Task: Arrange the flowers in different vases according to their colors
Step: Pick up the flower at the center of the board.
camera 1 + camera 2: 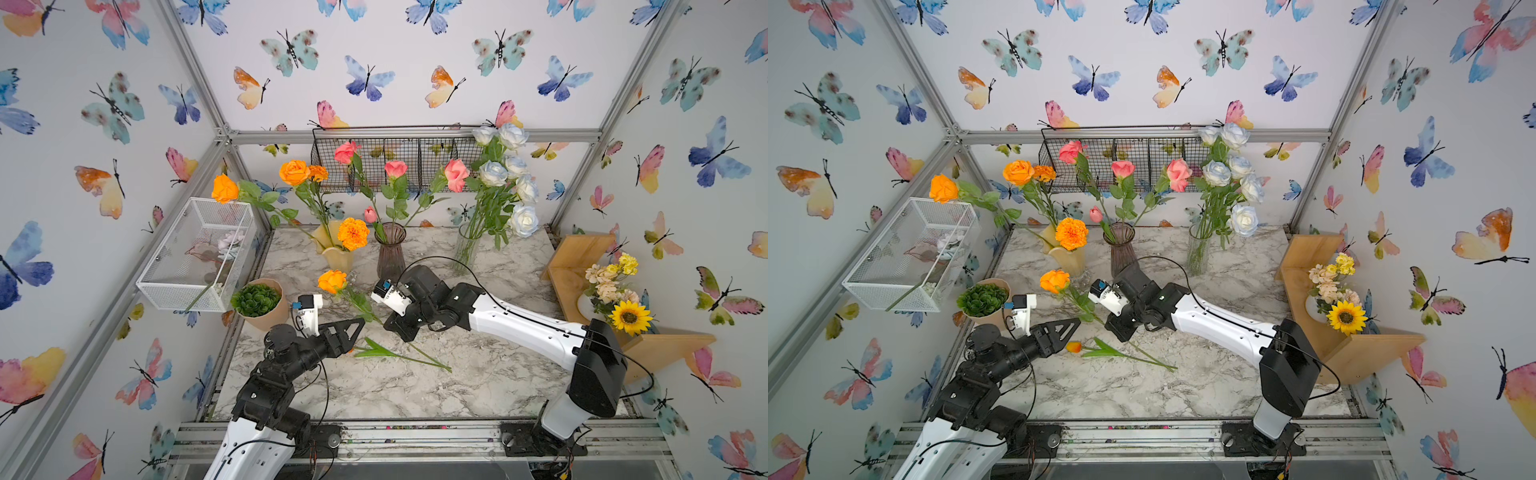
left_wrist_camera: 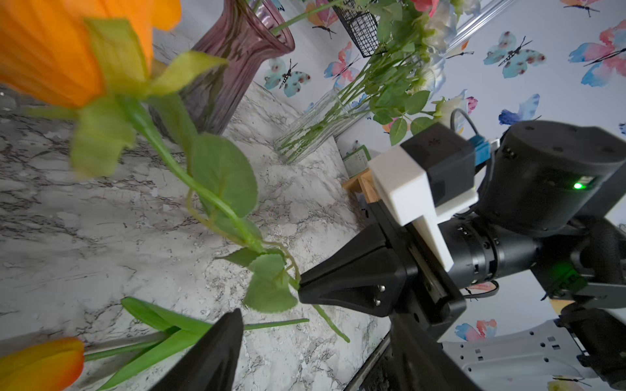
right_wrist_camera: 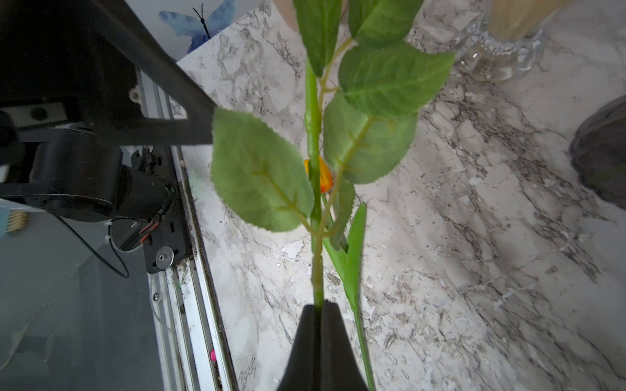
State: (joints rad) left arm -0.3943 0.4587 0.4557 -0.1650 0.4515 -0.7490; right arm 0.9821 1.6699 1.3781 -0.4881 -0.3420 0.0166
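The right tool (image 3: 320, 308) clamps the orange rose (image 1: 332, 281) by its stem; the left tool (image 1: 354, 337), jaws apparently parted, hovers over the orange tulip (image 1: 1074, 347) mid-worktop.

Saw a marbled tabletop (image 1: 478, 386). Found an orange tulip (image 1: 1073, 347) lying flat on it, bloom just by the left gripper (image 1: 356, 336). Noted yellow vase (image 1: 338, 257), purple vase (image 1: 390, 253), clear vase (image 1: 466, 253) standing beyond the right gripper (image 1: 390, 326); potted succulent (image 1: 257, 301) near the left one.
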